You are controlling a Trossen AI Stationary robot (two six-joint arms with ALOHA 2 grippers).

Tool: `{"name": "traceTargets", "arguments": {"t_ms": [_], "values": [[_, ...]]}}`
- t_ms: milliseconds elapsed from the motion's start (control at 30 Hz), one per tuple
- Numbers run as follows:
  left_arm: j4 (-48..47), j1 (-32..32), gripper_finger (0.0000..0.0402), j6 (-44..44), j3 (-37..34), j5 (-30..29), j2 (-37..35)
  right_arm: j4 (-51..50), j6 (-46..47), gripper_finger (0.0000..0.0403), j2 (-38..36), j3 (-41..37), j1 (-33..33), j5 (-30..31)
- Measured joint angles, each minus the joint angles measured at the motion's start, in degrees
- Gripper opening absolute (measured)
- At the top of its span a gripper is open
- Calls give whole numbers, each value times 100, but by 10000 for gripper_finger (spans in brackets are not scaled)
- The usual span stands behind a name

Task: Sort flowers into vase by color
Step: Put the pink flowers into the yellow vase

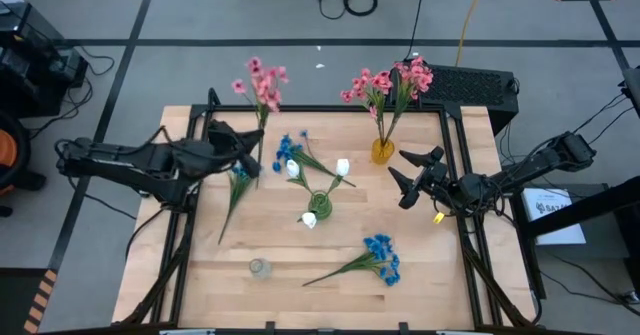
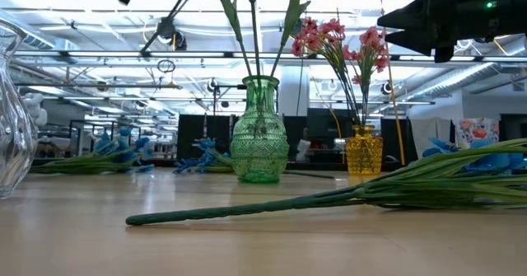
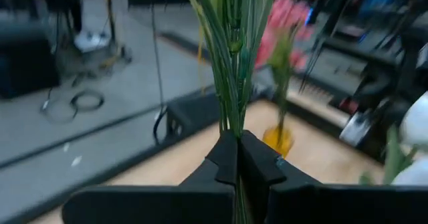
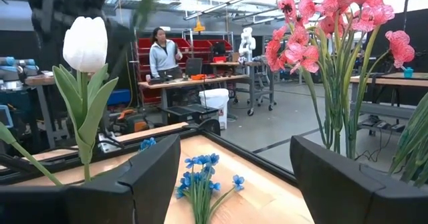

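Note:
My left gripper (image 1: 247, 161) is over the table's left half, shut on a pink flower spray (image 1: 262, 83). The spray's blossoms reach past the far edge, and its stem end (image 1: 224, 233) points toward the near left. A green vase (image 1: 320, 207) at mid-table holds white flowers (image 1: 343, 167). A yellow vase (image 1: 383, 151) at the far right holds pink flowers (image 1: 400, 80). One blue spray (image 1: 378, 258) lies flat near the front edge and another (image 1: 290, 153) lies behind the green vase. My right gripper (image 1: 412, 178) hovers open by the yellow vase, holding nothing. My left gripper pinches the pink spray's bundle of green stems (image 3: 232, 120) between its two fingers, about midway along the spray. The fingers lie across the stems, coming from the table's left. The blossom end rises beyond the fingers. Whether the stem end touches the table, I cannot tell.
A clear glass vase (image 1: 260, 267) stands near the front left, and shows large at the low view's left edge (image 2: 12, 119). The front blue spray's stem (image 2: 247, 210) stretches across the near table. A black case (image 1: 470, 83) sits beyond the far right corner. A person stands in the room behind.

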Motion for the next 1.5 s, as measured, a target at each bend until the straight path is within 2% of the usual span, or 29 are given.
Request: {"name": "traceTargets", "arguments": {"t_ms": [167,433,733,900,1067,1300,1500], "values": [[1061,0,4,871,198,205,-19,-38,106,274,-1,0,8,-2],[3275,-92,4,2123,210,1448,-6,546,-82,274,-1,2,246,-149],[4612,-408,4,2152,214,2993,408,610,-182,274,1,281,539,-240],[5467,-618,4,2319,214,3373,658,29,-247,274,64,904,792,-457],[6089,-654,4,2901,217,3442,1112,-698,-365,274,338,1674,1015,-793],[6294,-651,4,3199,478,3649,2035,-999,-1430,274,1075,3092,1121,-1604],[6242,-654,4,3208,803,3889,2488,-2563,-1882,274,1895,4621,1038,-1661]]}}
